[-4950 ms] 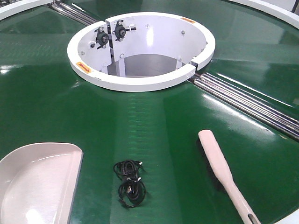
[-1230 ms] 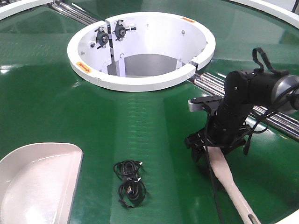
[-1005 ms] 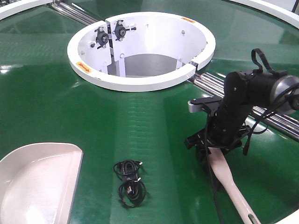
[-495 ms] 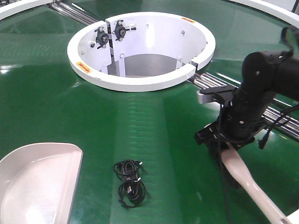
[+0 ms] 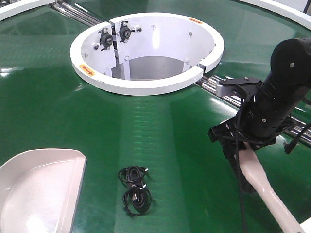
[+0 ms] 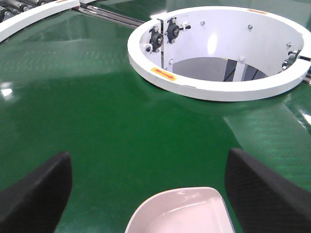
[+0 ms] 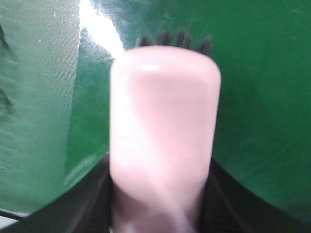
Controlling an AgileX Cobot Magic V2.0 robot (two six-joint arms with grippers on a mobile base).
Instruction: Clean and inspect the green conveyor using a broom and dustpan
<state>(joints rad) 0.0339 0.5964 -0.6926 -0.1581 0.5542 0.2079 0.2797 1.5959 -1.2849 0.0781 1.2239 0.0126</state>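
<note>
A glossy green conveyor (image 5: 73, 107) fills every view, with a white ring (image 5: 146, 87) around its central opening and silver rollers (image 5: 77, 13) running off from it.

At the right side of the belt, the right gripper (image 5: 244, 144) is clamped across the wide back of the broom (image 5: 265, 184). The wrist view shows the pale back wedged between the two black fingers, with dark bristles (image 7: 180, 39) showing past its far end. Whether the bristles touch the belt cannot be told.

The left gripper (image 6: 148, 160) hangs with its fingers spread wide and holds nothing. The dustpan (image 6: 180, 213) lies on the belt just below and between them, at the near left.

A coil of black cable (image 5: 135, 190) lies between dustpan and broom, apart from both.

The step in hand looks like taking up the broom. The dustpan is not yet gripped. The next move probably calls for the left gripper to take the dustpan, then a sweep leftward pushing the cable toward its straight edge.

Count: one broom, one dustpan, one cable coil, one ring, two grippers.
</note>
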